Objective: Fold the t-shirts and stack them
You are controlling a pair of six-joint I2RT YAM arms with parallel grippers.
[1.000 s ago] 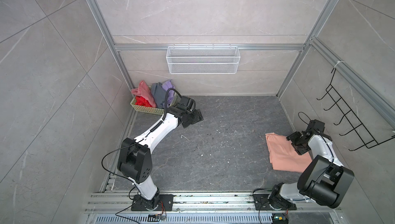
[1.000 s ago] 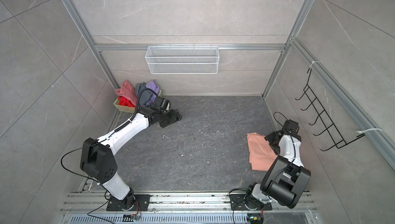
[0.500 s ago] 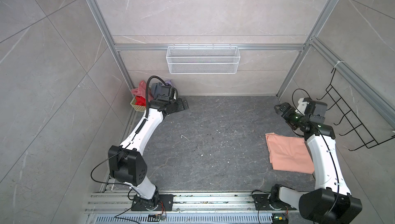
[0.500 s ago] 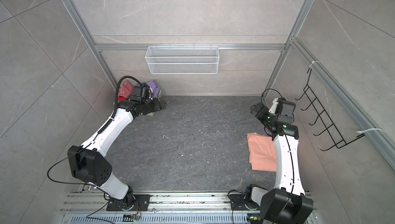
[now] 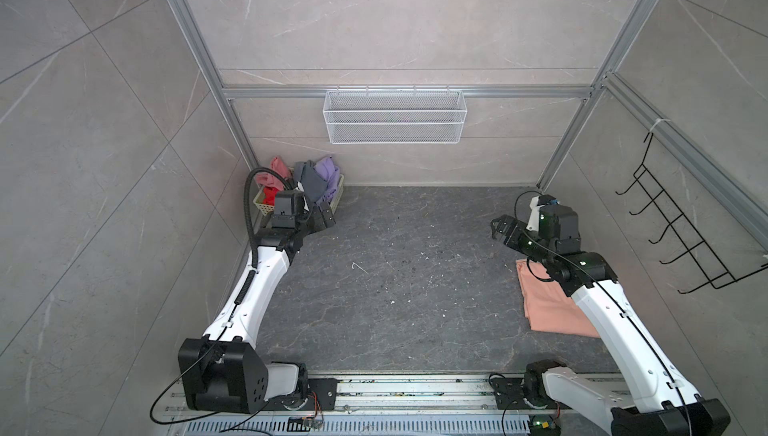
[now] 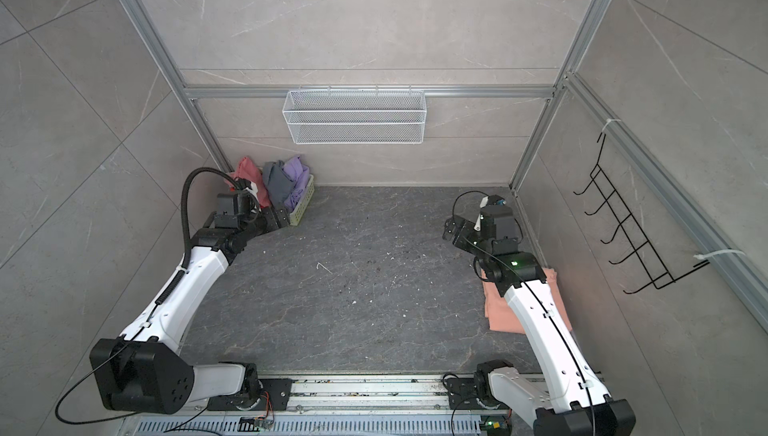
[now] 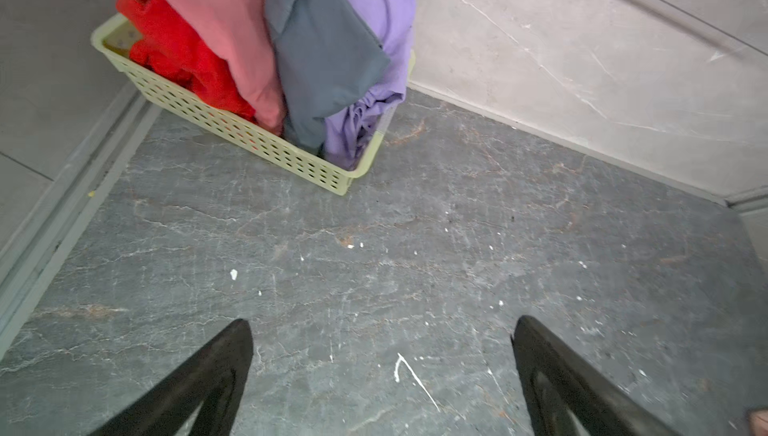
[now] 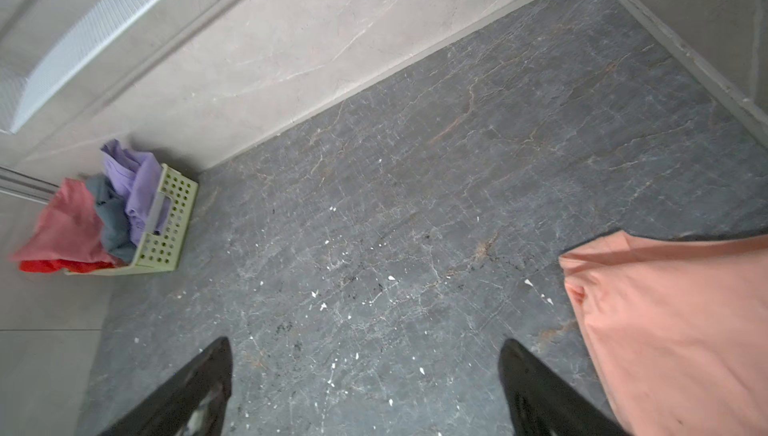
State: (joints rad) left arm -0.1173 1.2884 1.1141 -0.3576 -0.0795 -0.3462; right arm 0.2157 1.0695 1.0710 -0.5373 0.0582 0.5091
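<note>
Our folded peach-orange t-shirt [image 5: 542, 309] lies at four o'clock on the veined grey floor [image 5: 395, 288], half under the outstretched right arm [image 5: 602, 317] in both top views, bare in the right wrist view. Crumpled t-shirts [image 7: 324, 51] fill the lattice basket [image 7: 249, 139] at ten o'clock. The left gripper [image 7: 381, 324], near it, and right gripper [image 8: 364, 342] gape empty.

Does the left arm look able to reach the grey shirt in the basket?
Probably yes: the left gripper is open and empty near the basket, the grey shirt sticks up above its rim, and only bare floor lies between.
</note>
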